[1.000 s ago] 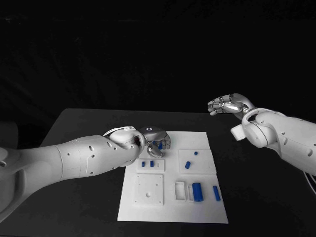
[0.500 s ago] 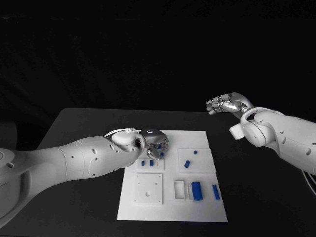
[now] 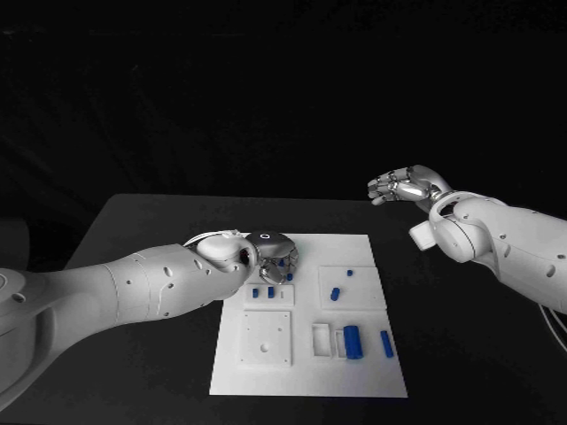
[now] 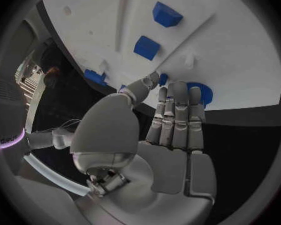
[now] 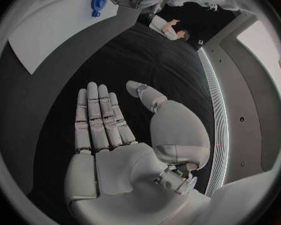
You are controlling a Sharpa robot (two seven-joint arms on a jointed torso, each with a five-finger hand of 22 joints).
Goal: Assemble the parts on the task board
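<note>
The white task board (image 3: 312, 376) lies in the middle of the black table. My left hand (image 3: 274, 254) hangs over its far left corner, fingers pointing down at the plate. In the left wrist view the fingers (image 4: 177, 116) are straight and side by side, and the thumb stands apart. Their tips reach a round blue part (image 4: 203, 93) at the board's edge (image 4: 228, 45); whether they touch it I cannot tell. Small blue parts (image 3: 265, 291) lie just in front of that hand. My right hand (image 3: 407, 187) is raised off to the right, palm flat and empty (image 5: 109, 135).
More blue parts sit on the board: two small ones (image 3: 343, 285) in the middle right recess, a thick cylinder (image 3: 353, 339) and a slim bar (image 3: 387, 343) at the near right. A white block with holes (image 3: 267, 336) occupies the near left. Black table (image 3: 143, 221) surrounds the board.
My left hand has sunk slightly toward the board's far left corner. The right hand has stayed where it was.
</note>
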